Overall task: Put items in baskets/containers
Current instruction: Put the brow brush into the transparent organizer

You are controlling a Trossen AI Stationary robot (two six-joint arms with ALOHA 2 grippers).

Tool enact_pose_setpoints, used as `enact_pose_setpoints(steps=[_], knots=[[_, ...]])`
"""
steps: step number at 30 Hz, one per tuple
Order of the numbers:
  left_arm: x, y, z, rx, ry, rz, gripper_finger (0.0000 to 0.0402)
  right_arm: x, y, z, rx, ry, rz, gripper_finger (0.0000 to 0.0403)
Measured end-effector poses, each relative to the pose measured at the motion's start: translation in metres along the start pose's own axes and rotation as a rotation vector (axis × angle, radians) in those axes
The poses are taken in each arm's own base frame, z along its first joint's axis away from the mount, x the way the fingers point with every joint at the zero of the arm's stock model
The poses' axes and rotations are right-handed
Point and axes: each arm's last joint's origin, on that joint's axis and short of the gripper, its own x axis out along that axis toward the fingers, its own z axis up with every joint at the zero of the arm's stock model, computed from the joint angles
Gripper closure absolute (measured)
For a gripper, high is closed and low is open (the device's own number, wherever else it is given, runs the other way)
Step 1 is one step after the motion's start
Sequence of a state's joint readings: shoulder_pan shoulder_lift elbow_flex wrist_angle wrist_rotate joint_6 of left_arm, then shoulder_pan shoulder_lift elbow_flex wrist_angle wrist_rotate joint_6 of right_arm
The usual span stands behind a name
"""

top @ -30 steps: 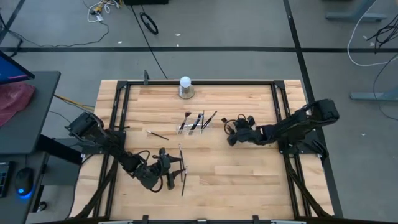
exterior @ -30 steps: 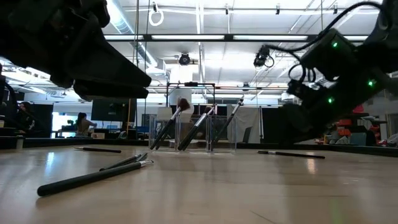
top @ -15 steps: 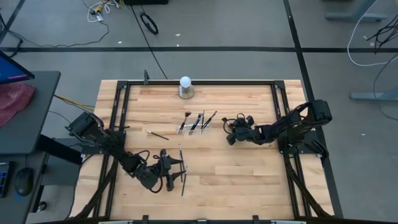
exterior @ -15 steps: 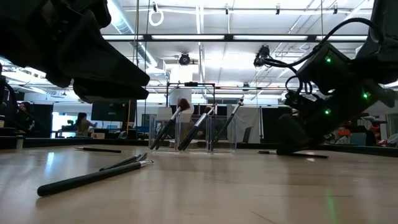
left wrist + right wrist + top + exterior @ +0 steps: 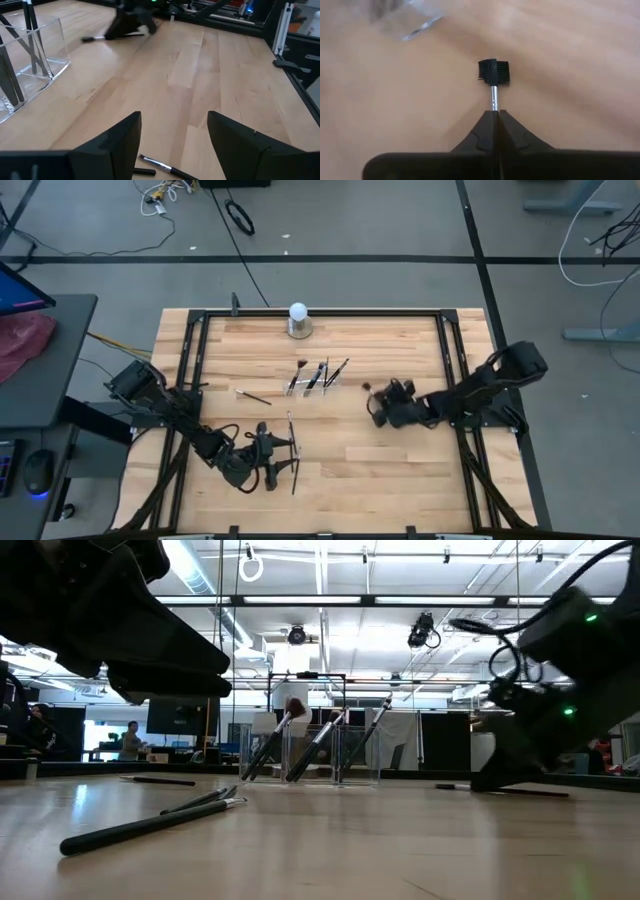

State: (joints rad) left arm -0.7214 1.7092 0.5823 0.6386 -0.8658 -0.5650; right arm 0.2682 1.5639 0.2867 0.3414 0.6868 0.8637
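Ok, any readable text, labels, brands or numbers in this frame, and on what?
None can be read. The brushes, the clear holder, the table and both arms carry no legible print. The screens far behind in the low view are too small to read.

Pale wooden table with loose brushes, a clear holder and a white ball.

Grey floor with black tape lines and loose cables is surrounding the wood table; ceiling strip lights are glowing overhead.
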Motion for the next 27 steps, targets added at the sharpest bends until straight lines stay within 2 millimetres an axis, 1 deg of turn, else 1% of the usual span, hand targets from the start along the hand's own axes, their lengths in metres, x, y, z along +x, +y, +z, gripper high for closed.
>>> enact_pose_setpoints(steps=[3,7,10,12,15,17,19,21,24,27], knots=[[0.0,0.0,0.0,0.02,0.0,-0.003,0.0166,-0.019,0.02,-0.002,0.017,-0.007,0.138,0.0399],[0.0,-0.002,0.001,0.071,0.02,-0.068,0.0166,-0.047,0.055,0.003,0.026,-0.137,0.309,0.0399],[0.002,-0.005,0.006,0.129,0.009,-0.14,0.0166,-0.074,0.089,0.017,0.017,-0.246,0.501,0.04],[0.003,-0.007,0.011,0.175,-0.032,-0.173,0.0166,-0.093,0.108,0.026,-0.023,-0.314,0.61,0.04],[0.004,-0.01,0.022,0.247,-0.121,-0.232,0.0166,-0.121,0.136,0.045,-0.107,-0.392,0.788,0.04],[0.004,-0.012,0.032,0.299,-0.198,-0.294,0.0166,-0.134,0.151,0.054,-0.171,-0.416,0.892,0.04],[0.005,-0.014,0.041,0.334,-0.279,-0.357,0.0166,-0.139,0.166,0.062,-0.229,-0.44,0.973,0.04],[0.007,-0.017,0.05,0.364,-0.33,-0.392,0.0166,-0.139,0.181,0.067,-0.278,-0.446,1.048,0.04],[0.012,-0.025,0.065,0.399,-0.375,-0.412,0.0165,-0.128,0.202,0.066,-0.34,-0.421,1.129,0.04],[0.019,-0.034,0.075,0.447,-0.367,-0.425,0.0161,-0.113,0.218,0.063,-0.389,-0.382,1.197,0.04]])
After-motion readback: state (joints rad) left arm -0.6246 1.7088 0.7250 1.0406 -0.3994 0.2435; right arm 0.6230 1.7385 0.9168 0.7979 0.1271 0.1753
